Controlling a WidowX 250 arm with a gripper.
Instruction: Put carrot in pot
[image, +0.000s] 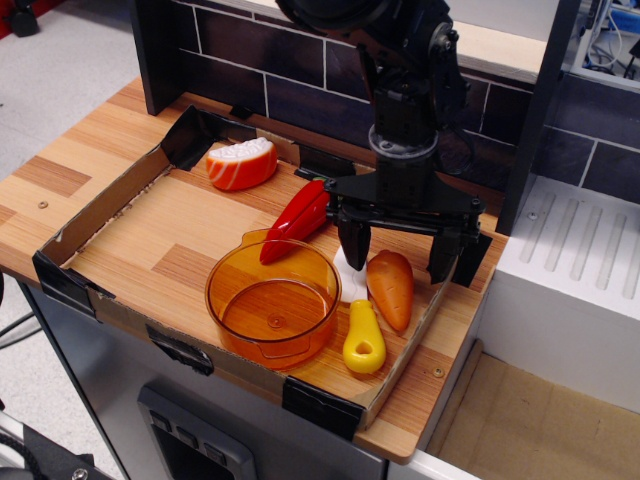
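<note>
The orange carrot (391, 288) lies flat on the wooden tray floor at the right, tip pointing toward the front. My gripper (398, 258) hangs just above its thick end, open, with one black finger on each side and not gripping it. The amber translucent pot (272, 300) stands empty at the tray's front, left of the carrot. A yellow-handled white toy knife (360, 320) lies between pot and carrot.
A glossy red pepper (297, 219) rests against the pot's back rim. An orange-and-white slice toy (241, 163) sits at the back left. Cardboard walls (100, 205) edge the tray. A dark brick wall stands behind, a white rack (580, 260) at the right.
</note>
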